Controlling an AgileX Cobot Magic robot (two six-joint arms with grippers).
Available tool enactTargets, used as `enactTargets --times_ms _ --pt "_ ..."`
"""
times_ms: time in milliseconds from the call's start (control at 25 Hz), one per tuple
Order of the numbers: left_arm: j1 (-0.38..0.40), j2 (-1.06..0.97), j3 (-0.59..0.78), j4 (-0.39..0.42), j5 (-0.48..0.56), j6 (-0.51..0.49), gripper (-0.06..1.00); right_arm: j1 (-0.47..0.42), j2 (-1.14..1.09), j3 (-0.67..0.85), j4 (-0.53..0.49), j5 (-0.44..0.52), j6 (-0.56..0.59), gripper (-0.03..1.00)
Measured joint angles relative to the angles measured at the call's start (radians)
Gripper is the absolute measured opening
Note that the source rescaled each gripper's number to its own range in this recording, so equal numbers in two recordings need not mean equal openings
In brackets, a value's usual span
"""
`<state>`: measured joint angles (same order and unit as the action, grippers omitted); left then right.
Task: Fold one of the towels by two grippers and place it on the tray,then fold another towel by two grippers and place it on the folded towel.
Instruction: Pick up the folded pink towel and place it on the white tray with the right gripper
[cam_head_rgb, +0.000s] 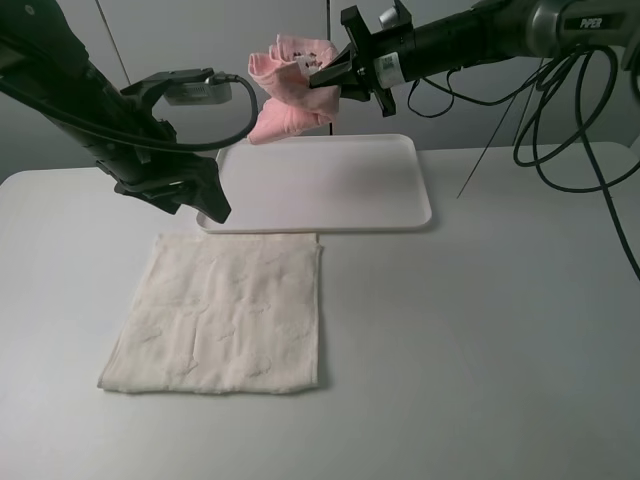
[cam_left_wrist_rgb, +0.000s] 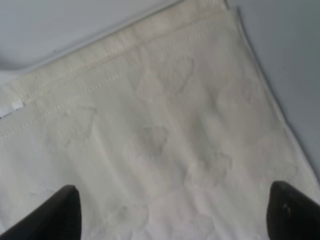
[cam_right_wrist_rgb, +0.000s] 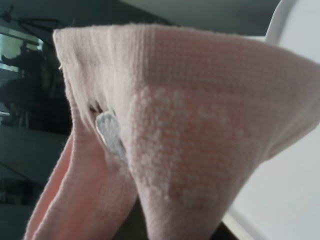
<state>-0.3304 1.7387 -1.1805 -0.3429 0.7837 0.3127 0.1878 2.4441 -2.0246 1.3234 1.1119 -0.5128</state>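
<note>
The right gripper (cam_head_rgb: 325, 78) is clamping a bunched part of the pale pink towel (cam_head_rgb: 285, 95) and holding it in the air above the far left part of the white tray (cam_head_rgb: 380, 190). The cloth is hanging in loose folds, clear of the tray, and its small white label (cam_right_wrist_rgb: 110, 132) is showing in the right wrist view. The left gripper (cam_head_rgb: 210, 205) is hovering with its jaws spread wide and nothing between them, near the tray's front left corner. Its wrist camera is looking down on the cream-white towel (cam_head_rgb: 225, 315), which is lying flat and unfolded on the table (cam_head_rgb: 500, 350) just in front of the tray.

The step in hand appears to be placing the pink towel on the tray. The next move probably calls for the right arm to lower the bundle onto the tray's middle and release it so the folds are not springing apart. The flat towel looks untouched, so both grippers would then be needed at its corners.
</note>
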Motion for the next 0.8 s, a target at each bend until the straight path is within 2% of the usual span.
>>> enactTargets --times_ms 240,560,640,720,800 --pt "0.000 0.000 0.000 -0.005 -0.013 0.002 0.96 0.000 0.156 -0.021 0.013 -0.064 -0.052 0.10" --pt "0.000 0.000 0.000 -0.005 -0.015 0.004 0.96 0.000 0.218 -0.021 -0.074 -0.155 -0.042 0.11" --pt "0.000 0.000 0.000 -0.005 -0.015 0.004 0.96 0.000 0.218 -0.023 -0.097 -0.171 -0.024 0.23" --pt "0.000 0.000 0.000 -0.005 -0.015 0.004 0.96 0.000 0.220 -0.023 -0.108 -0.176 -0.018 0.46" --pt "0.000 0.000 0.000 -0.005 -0.015 0.004 0.96 0.000 0.220 -0.023 -0.108 -0.174 -0.014 0.73"
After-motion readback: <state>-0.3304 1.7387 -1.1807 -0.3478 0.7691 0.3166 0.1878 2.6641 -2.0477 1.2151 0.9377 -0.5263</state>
